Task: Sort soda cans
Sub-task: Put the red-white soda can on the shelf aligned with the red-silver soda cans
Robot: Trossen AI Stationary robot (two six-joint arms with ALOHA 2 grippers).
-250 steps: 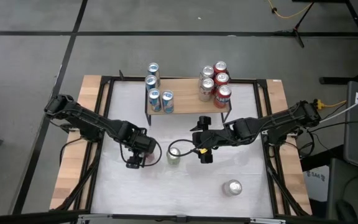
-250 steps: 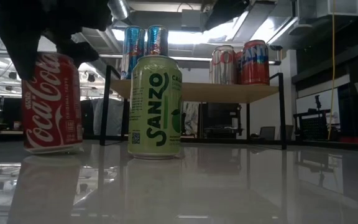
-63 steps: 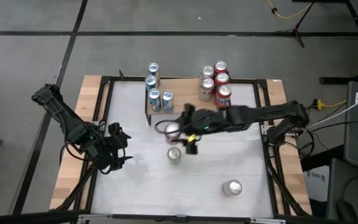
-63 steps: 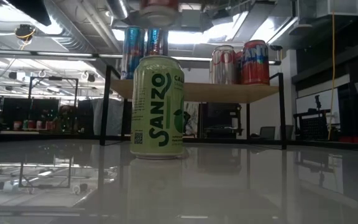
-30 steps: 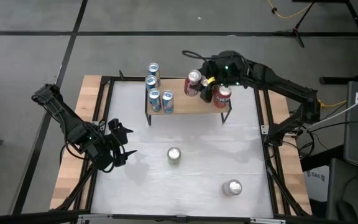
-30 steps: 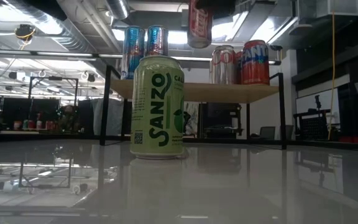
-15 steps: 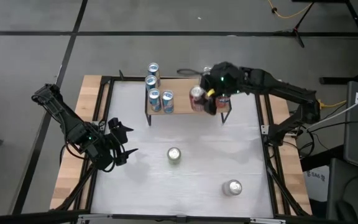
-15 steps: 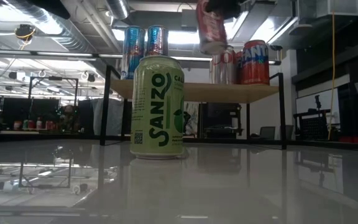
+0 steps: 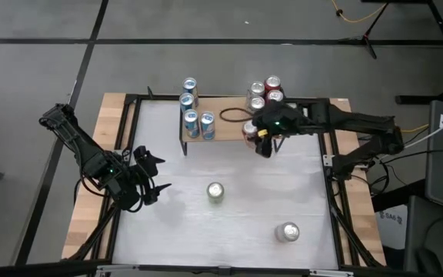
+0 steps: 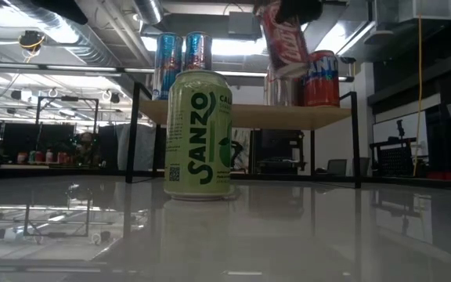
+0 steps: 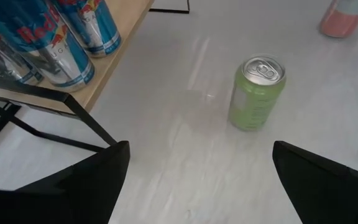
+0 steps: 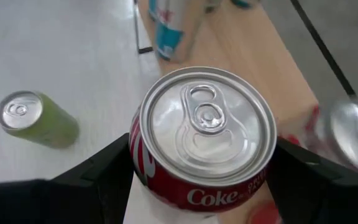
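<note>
My right gripper (image 9: 257, 135) is shut on a red Coke can (image 12: 202, 138) over the near edge of the wooden shelf (image 9: 229, 125). The can shows tilted in the low view (image 10: 283, 41). Blue cans (image 9: 194, 115) stand on the shelf's left part, red and silver cans (image 9: 266, 94) on its right part. A pale green can (image 9: 215, 191) stands upright on the table's middle, and a silver can (image 9: 287, 231) stands near the right front. My left gripper (image 9: 149, 183) is open and empty at the table's left side. My right gripper pinches the red can's side wall (image 12: 143, 163) between its two fingers (image 12: 107, 171), one on each side just below the silver top. The fingers come from above, slanting in from the table's right. The can hangs tilted below them, clear of the shelf.
The shelf stands on a black metal frame (image 10: 137, 133) at the table's far side. A black cable loop (image 9: 235, 115) on my right gripper hangs over the shelf between the two can groups. Bare white tabletop lies around the green can (image 11: 258, 93).
My right gripper has carried the red can from over the shelf's middle toward the table's near and right edges and down, to beside the red and silver cans. The can has tipped from nearly upright to tilted.
</note>
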